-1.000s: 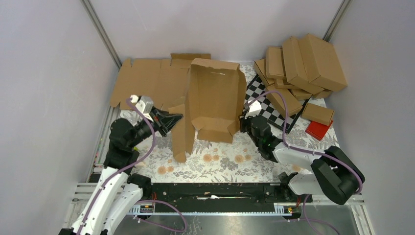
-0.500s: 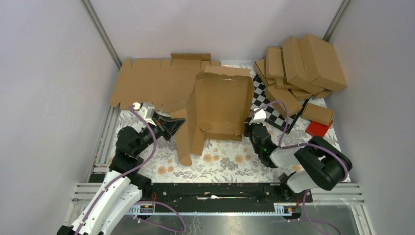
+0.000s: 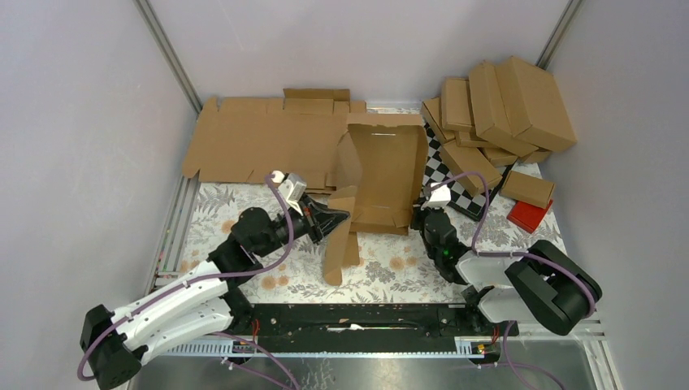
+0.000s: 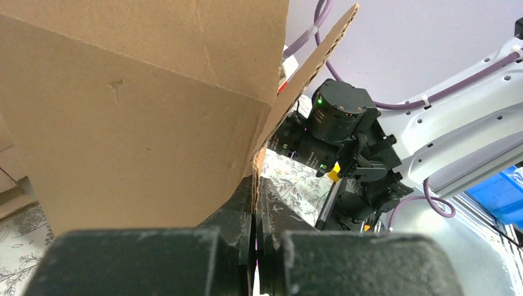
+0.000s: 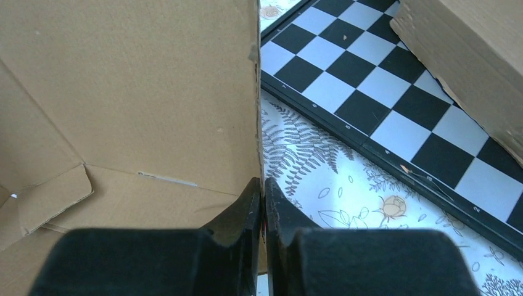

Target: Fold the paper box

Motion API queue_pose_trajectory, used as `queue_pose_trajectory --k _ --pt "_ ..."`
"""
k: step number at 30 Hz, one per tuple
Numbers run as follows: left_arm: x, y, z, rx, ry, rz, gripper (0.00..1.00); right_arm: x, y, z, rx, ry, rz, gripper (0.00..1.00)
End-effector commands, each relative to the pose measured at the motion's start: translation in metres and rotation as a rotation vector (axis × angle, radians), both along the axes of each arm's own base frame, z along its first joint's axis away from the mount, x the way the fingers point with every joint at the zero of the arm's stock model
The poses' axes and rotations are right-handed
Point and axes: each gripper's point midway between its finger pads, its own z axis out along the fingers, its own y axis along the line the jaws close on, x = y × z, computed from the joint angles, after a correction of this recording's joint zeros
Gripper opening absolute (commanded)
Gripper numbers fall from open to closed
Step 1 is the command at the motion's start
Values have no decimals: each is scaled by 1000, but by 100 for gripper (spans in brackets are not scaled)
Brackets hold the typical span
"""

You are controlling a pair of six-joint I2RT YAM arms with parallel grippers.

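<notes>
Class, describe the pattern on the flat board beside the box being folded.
The board is black-and-white checkered, clearest in the right wrist view.

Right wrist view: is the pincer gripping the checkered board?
No, the right pincer pinches a wall edge of the paper box; the checkered board lies flat beside it.

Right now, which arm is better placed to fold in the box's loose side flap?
Probably left. The left gripper pinches that flap, which juts toward the near edge; the right gripper only clamps the box at its right wall.
</notes>
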Motion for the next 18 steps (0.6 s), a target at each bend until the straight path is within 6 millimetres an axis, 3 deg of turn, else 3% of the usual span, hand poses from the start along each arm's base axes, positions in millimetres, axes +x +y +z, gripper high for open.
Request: queue_pose_trajectory --k 1,3,5,12,18 --pt "6 2 -16 79 44 61 2 3 -11 19 49 -57 -81 10" --pt "5 1 -18 78 53 54 3 0 -11 17 46 -51 -72 14" --pt "4 1 -23 88 66 51 3 -3 -7 16 46 -42 -39 25" --pt "8 8 -21 99 52 88 1 -31 22 21 33 7 216 74" --pt "10 1 -21 154 35 62 0 -50 38 21 -8 75 373 92"
